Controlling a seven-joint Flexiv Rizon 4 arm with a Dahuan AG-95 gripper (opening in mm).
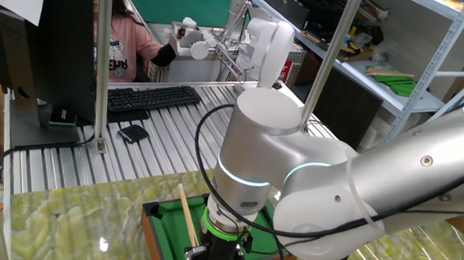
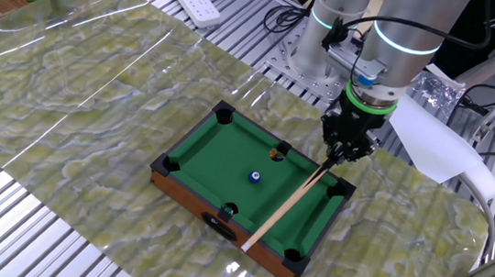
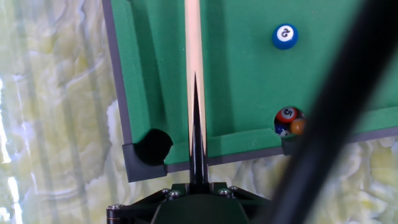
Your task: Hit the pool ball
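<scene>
The pool ball (image 2: 254, 177) is small and blue with a pale spot. It lies near the middle of the miniature green pool table (image 2: 229, 141). In the hand view the ball (image 3: 285, 36) is at the upper right, to the right of the cue line. My gripper (image 2: 338, 155) hangs over the table's far right side. It is shut on the thick end of the long wooden cue stick (image 2: 284, 210), which slants down across the felt. In the hand view my shut gripper (image 3: 196, 93) lies along the cue stick (image 3: 193, 43). The stick also shows in both fixed views (image 1: 186, 217).
Two or three coloured balls (image 3: 289, 121) sit in a side pocket near the rail. A black corner pocket (image 3: 154, 147) is just left of the cue. A white sheet (image 2: 431, 144) lies right of the table. A keyboard (image 1: 151, 97) stands on the ribbed bench behind.
</scene>
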